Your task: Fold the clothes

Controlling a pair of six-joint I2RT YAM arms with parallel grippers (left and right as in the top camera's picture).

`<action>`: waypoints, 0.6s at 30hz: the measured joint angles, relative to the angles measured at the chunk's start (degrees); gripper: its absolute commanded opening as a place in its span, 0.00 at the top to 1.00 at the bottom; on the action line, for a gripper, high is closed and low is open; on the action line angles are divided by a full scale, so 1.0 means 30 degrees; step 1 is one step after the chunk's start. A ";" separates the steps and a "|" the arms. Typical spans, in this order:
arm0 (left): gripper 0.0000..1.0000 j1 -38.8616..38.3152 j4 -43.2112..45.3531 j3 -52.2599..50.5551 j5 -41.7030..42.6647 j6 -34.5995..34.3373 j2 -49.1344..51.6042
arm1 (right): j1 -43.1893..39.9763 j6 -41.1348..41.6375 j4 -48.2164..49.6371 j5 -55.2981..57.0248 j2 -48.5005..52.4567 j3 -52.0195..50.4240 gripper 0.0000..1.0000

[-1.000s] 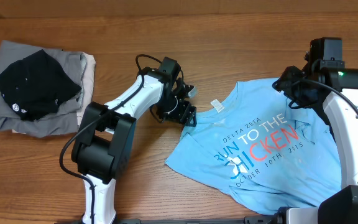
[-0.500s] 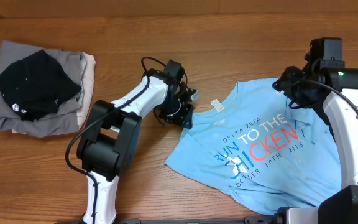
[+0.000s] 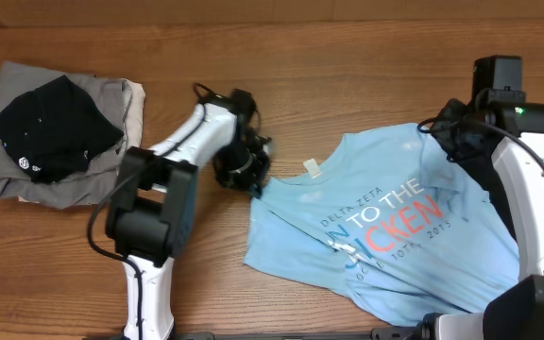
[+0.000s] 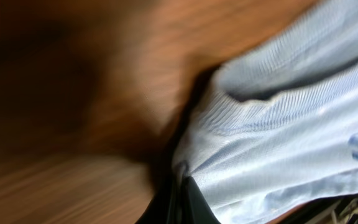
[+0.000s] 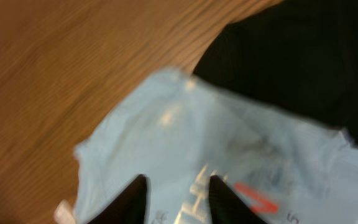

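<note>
The light-blue T-shirt (image 3: 385,227) with blue and red print lies crumpled at right of centre. My left gripper (image 3: 253,179) is at its left edge, shut on a fold of the fabric. The left wrist view shows the gripper (image 4: 182,199) pinching the ribbed blue cloth (image 4: 291,137). My right gripper (image 3: 451,142) hovers at the shirt's upper right part. In the right wrist view its jaws (image 5: 178,186) stand apart over the shirt (image 5: 185,137), close to the printed letters. Other clothes sit folded in a pile at far left: black (image 3: 55,127) on grey (image 3: 26,179) and beige (image 3: 135,104).
The wooden table (image 3: 348,57) shows bare across the back and between the pile and the shirt. A black mass (image 5: 303,62) lies just past the shirt's edge in the right wrist view. The right arm's base (image 3: 536,312) stands at the front right.
The left gripper closed on the shirt's left edge and pulled it leftward, dragging and stretching the shirt. The right gripper's jaws narrowed, and it stayed over the shirt's upper right.
</note>
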 measured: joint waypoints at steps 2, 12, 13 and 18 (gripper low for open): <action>0.96 0.0954 -0.0015 0.0270 0.0007 0.0000 0.0000 | -0.0641 0.0073 0.0670 0.0138 0.0459 -0.0080 0.84; 0.96 0.2681 -0.0211 0.0357 0.0925 0.0015 0.0007 | -0.4058 0.0204 0.3912 -0.0146 0.5304 -0.0459 0.86; 0.96 0.2688 -0.0204 0.0357 0.0933 0.0015 0.0007 | -0.4248 0.0211 0.4226 -0.0175 0.5785 -0.0459 0.86; 0.96 0.2681 -0.0204 0.0357 0.0933 0.0015 0.0007 | -0.5005 0.0357 0.5814 -0.0204 0.8123 -0.0474 0.88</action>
